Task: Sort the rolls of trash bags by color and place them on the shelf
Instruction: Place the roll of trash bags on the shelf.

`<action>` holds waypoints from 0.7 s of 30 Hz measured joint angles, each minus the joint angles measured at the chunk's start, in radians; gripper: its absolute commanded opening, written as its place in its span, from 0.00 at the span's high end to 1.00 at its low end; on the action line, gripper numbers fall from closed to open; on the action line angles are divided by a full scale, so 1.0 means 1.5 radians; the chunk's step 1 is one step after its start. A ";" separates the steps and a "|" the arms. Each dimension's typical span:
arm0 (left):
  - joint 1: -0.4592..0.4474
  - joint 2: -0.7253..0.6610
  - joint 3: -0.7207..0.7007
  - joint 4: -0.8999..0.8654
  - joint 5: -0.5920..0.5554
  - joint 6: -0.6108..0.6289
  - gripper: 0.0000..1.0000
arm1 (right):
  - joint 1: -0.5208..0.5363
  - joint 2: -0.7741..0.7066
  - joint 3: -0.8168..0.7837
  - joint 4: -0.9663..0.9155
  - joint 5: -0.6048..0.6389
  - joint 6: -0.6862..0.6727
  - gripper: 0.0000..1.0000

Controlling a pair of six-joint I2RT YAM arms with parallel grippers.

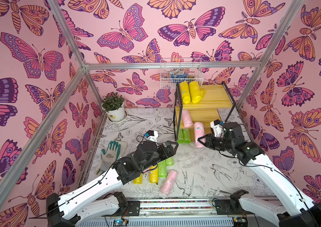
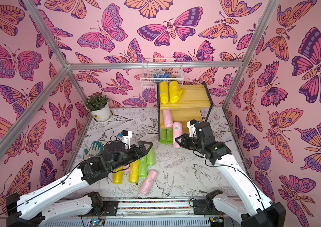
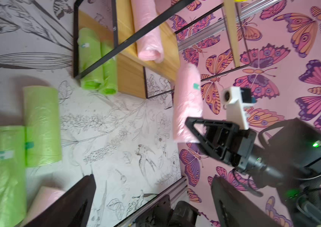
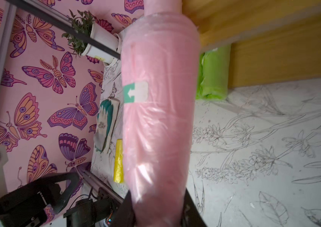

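Both top views look steeply down from overhead onto the flower-printed white tabletop; the close wrist cameras share the pale pink crinkly plastic roll.
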 measured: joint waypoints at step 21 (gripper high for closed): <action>0.000 -0.008 -0.016 -0.087 -0.004 0.107 0.04 | -0.008 0.178 0.078 0.121 0.121 -0.118 1.00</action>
